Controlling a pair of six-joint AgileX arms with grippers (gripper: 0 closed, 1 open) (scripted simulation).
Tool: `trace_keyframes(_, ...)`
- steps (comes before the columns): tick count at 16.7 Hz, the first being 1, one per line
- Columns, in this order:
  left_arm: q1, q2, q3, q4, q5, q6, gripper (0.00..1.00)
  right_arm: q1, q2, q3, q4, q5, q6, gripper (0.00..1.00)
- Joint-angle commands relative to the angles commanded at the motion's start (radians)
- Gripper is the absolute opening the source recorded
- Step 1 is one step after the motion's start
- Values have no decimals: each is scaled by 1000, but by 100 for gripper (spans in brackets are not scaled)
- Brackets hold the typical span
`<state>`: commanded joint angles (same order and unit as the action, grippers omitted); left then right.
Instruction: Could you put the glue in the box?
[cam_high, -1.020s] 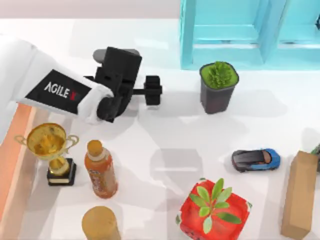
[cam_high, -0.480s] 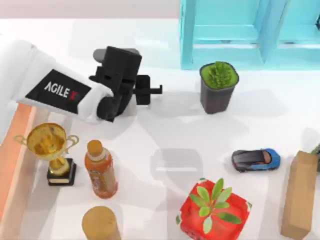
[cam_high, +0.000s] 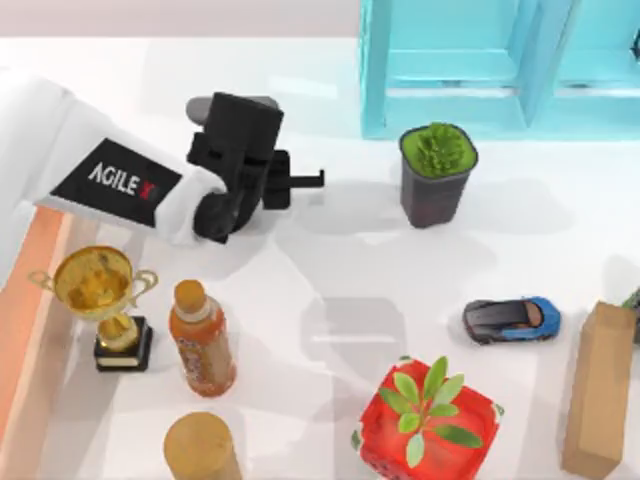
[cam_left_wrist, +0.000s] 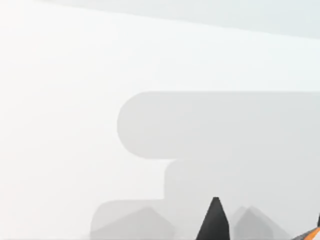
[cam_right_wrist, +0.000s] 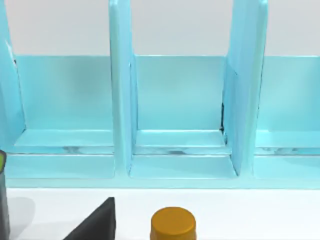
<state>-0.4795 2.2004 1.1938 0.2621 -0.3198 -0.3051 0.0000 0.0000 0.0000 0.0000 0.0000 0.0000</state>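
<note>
My left gripper (cam_high: 318, 180) hovers over the table's far-left area, jaws clenched.
The box (cam_high: 18, 300) lies along the table's left edge; I cannot tell where the glue is.

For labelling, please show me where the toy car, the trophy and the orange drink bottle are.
toy car (cam_high: 511, 320): top view, on its dark roof.
trophy (cam_high: 95, 281): top view, on the gold cup.
orange drink bottle (cam_high: 203, 352): top view, on the labelled body.
</note>
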Motion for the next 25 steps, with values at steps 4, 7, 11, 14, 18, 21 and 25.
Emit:
trace_keyframes(4, 0, 0, 0, 0, 0, 0, 0, 0, 0, 0, 0, 0, 0, 100)
trace_keyframes(7, -3, -4, 3, -3, 0, 0, 0, 0, 0, 0, 0, 0, 0, 100)
trace_keyframes(11, -2, -81, 48, -109, 0, -2, 0, 0, 0, 0, 0, 0, 0, 100)
trace_keyframes(14, -4, -126, 75, -223, -2, 3, 0, 0, 0, 0, 0, 0, 0, 100)
trace_keyframes(18, -4, -210, 129, -342, -3, 0, 0, 0, 0, 0, 0, 0, 0, 100)
trace_keyframes(21, -4, -214, 133, -346, -4, -1, 0, 0, 0, 0, 0, 0, 0, 100)
trace_keyframes(25, 27, -243, 97, -367, 31, 30, 0, 0, 0, 0, 0, 0, 0, 100)
